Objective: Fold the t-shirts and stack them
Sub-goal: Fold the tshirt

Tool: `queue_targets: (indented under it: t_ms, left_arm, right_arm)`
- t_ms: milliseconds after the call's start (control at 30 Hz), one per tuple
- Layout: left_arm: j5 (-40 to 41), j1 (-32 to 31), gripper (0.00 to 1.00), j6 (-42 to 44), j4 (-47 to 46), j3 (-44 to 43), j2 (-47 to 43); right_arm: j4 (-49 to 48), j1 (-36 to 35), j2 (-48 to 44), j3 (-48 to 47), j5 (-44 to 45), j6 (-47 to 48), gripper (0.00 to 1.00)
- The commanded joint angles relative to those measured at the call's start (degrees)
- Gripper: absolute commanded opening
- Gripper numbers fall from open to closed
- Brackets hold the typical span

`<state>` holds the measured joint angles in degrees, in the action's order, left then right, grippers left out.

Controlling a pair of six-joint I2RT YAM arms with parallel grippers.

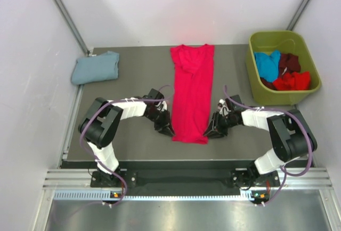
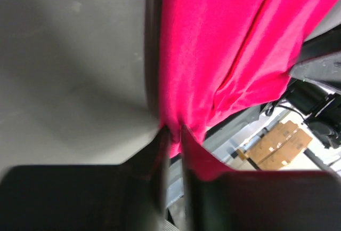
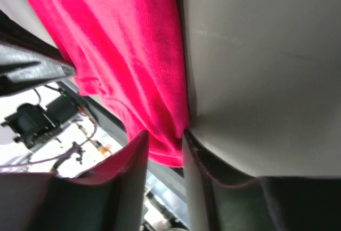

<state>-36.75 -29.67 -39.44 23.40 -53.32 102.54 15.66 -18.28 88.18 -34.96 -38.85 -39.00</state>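
Red shirt (image 1: 192,92), a strip laid lengthwise away from the arms — its near hem is pinched at either corner by left gripper (image 1: 166,128) and right gripper (image 1: 211,130).

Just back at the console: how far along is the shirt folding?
Done: one grey-blue shirt lies folded at the far left of the table. In hand: the red shirt, already folded into a long strip, with the left gripper and right gripper pinching its near corners. Left: finishing that fold, stacking it, then the bundled shirts in the green bin.
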Motion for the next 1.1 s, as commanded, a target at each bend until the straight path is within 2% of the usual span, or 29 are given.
queue_targets:
  t_ms: [0,33,67,233,567,800,967,1067]
  left_arm:
    - [-2.53,-0.92,0.13,-0.90,-2.92,-0.38,0.91]
    - [-2.62,-1.00,0.03,-0.90,-2.48,-0.47,0.99]
    - [-2.27,-0.92,0.00,-0.64,-1.87,-0.64,0.82]
    - [-0.96,-0.74,0.00,1.21,1.73,-0.47,-2.16]
    - [0.89,-0.83,0.00,4.90,4.82,4.71,-14.98]
    - [1.68,-0.92,0.00,11.04,7.18,6.82,-22.46]
    - [1.07,-0.65,0.00,14.21,9.30,5.43,-26.07]
    - [1.50,0.05,0.00,17.20,10.08,0.78,-25.29]
  right_arm:
    - [-0.90,-0.96,-0.20,-0.02,0.44,0.15,0.22]
    - [-0.20,-1.05,-0.46,-0.28,0.96,0.33,0.06]
    - [1.64,-1.14,-1.08,-0.54,1.23,1.11,0.00]
    - [5.34,-1.14,-4.24,-1.78,0.18,3.32,0.00]
    - [11.31,-1.05,-13.46,-1.08,1.14,8.06,0.00]
    - [14.83,-1.05,-20.67,0.24,1.23,12.54,0.00]
    - [16.42,-0.88,-24.63,-1.42,0.88,14.65,0.00]
    - [17.38,-0.61,-25.16,-3.09,0.88,16.15,0.00]
